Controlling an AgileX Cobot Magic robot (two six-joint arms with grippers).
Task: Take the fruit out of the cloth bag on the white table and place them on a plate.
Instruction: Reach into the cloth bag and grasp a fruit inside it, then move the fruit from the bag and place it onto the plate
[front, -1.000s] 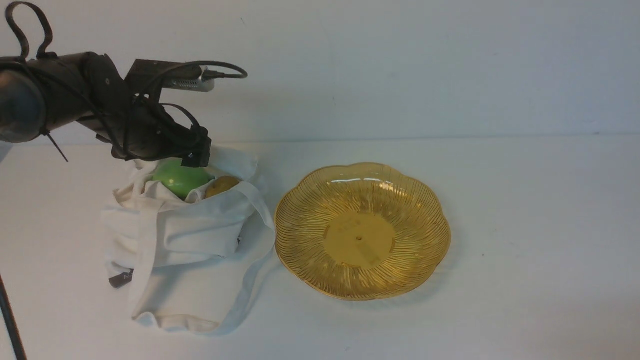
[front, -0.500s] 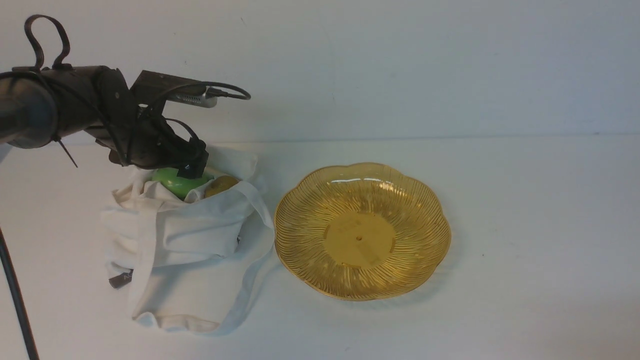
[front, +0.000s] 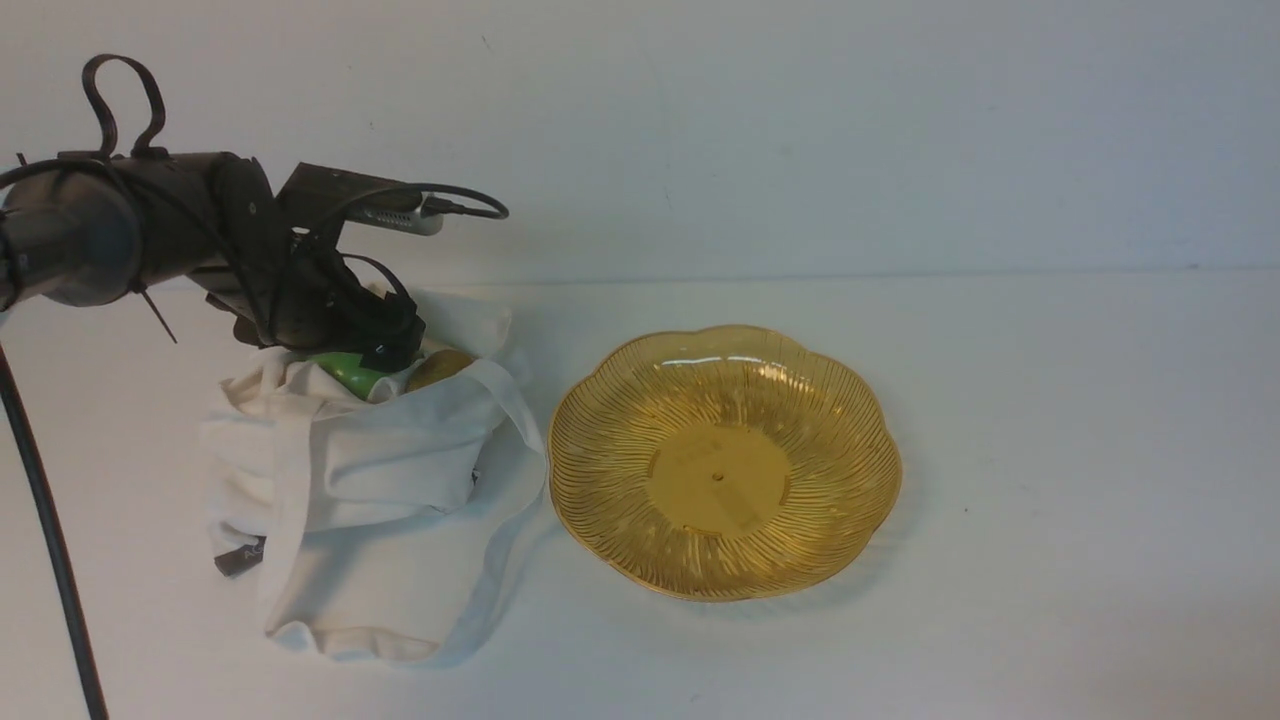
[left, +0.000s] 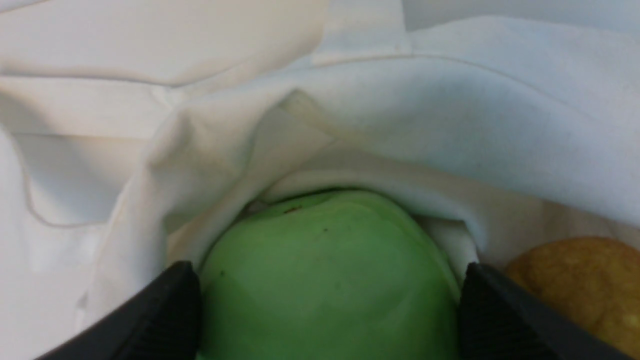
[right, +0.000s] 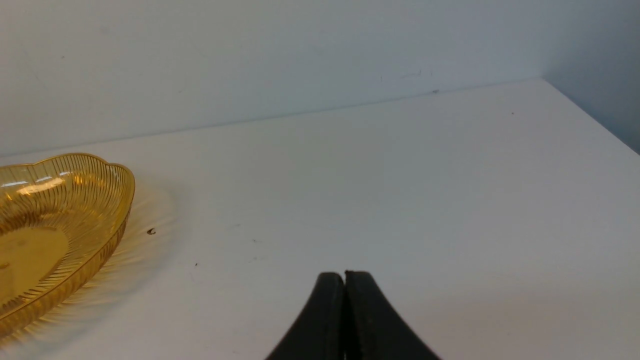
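Left end effector (left: 330, 295) straddles the green fruit in the bag (front: 390, 470); likely gripping, next lifting it right toward the plate (front: 718, 475).

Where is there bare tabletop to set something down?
Bare: the white table right of the amber plate, back to the wall, and the strip in front of the plate. Crowded: the left side, where the cloth bag nearly meets the plate, under the left arm.
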